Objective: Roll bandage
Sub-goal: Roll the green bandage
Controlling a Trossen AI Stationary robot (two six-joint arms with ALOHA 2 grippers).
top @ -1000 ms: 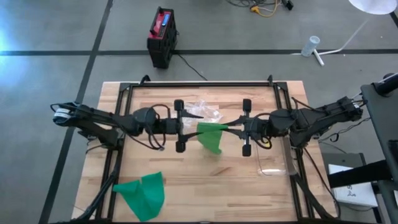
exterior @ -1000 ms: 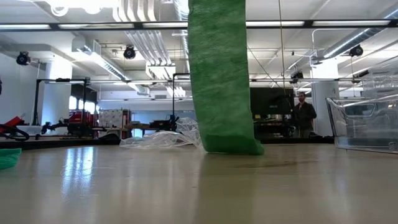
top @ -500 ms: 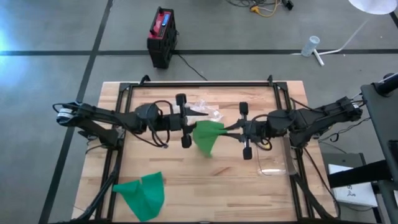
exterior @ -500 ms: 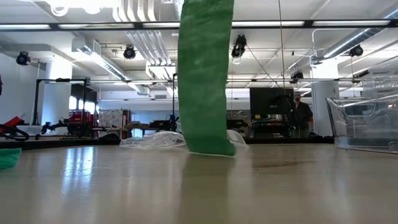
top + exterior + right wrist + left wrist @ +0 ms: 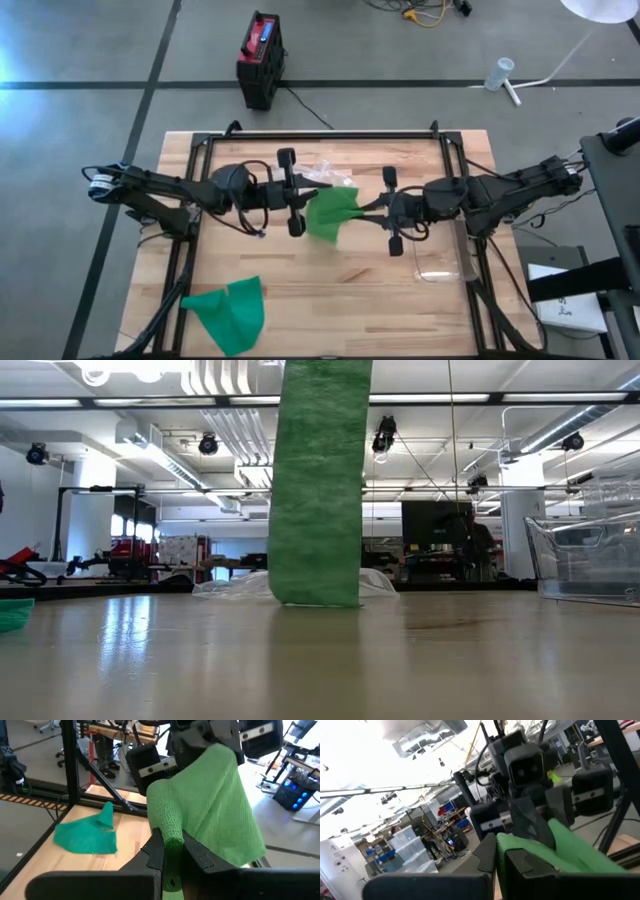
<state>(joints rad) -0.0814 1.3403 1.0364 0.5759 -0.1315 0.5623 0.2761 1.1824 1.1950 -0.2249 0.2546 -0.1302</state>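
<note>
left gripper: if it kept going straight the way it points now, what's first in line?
Most likely the right gripper. The left gripper, shut on the green bandage, points across the table straight at it, with only that hanging strip between them. Exact height match is unclear.

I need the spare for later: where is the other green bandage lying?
In the high view, the loose green bandage lies at the table's near-left corner, apart from both arms.

— Where's your green bandage (image 5: 331, 213)?

— Up in the air over the middle of the table. It's stretched out at the top and hangs down like a flat strip (image 5: 318, 480), and its bottom edge is right down at the table.

— Is that your only one?

— No. You've got another green bandage (image 5: 228, 311) lying crumpled near the table's front left corner.
</note>
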